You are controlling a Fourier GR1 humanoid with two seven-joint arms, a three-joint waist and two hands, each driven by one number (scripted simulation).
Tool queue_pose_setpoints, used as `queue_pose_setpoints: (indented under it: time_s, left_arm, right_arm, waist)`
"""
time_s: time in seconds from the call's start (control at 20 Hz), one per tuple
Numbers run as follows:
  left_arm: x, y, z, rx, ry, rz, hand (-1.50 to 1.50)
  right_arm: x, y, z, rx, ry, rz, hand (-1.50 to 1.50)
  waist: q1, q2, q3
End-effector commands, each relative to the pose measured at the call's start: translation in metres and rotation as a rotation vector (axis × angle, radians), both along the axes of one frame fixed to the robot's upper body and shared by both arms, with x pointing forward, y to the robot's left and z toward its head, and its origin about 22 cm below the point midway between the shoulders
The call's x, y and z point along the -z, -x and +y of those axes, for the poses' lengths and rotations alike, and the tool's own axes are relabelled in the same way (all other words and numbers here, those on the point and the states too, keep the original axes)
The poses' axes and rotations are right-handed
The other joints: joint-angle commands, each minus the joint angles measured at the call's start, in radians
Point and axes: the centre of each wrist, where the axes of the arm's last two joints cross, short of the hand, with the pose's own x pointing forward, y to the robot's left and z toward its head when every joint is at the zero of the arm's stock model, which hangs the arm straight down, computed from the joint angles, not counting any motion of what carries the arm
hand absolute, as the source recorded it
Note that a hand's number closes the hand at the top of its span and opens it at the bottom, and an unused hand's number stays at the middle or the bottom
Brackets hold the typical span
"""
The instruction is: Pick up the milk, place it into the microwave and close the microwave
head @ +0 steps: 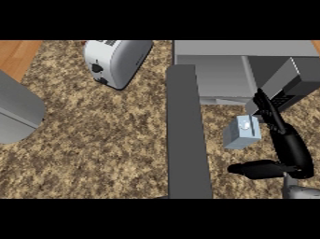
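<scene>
1. The right hand point(286, 147) reaches forward from the lower right, its long fingers point(264, 108) stretched fairly straight along the right side of the milk point(243, 132) and its thumb point(253, 169) splayed out below the carton. The fingers are not visibly wrapped round the carton, so I judge it an open hand closing in for a grasp, not a hold.
2. The milk carton stands on the tabletop point(100, 144) just in front of the microwave point(248, 70), at the mouth of its cavity, so the lift inside looks short.
3. The microwave door point(188, 135) is swung wide open, reaching toward the viewer at the carton's left, which leaves the opening clear; closing it comes last.
4. The left hand is not in view.
5. A toaster point(115, 60) sits well apart on the left, clear of the work.
</scene>
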Motion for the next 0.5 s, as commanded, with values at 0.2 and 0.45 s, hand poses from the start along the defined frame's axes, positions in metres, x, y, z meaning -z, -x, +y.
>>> queue_pose_setpoints:
  time_s: [0.2, 0.45]
  left_arm:
    - [0.0, 0.008, 0.008, 0.004, -0.003, -0.008, -1.5]
    - [0.005, 0.018, 0.007, -0.005, 0.003, 0.001, -1.5]
  right_arm:
    - [0.046, -0.03, -0.015, 0.035, 0.029, 0.031, -1.5]
    - [0.066, -0.038, -0.032, -0.008, 0.024, 0.068, -1.5]
  waist:
    - [0.001, 0.001, 0.0]
    - [0.006, 0.001, 0.0]
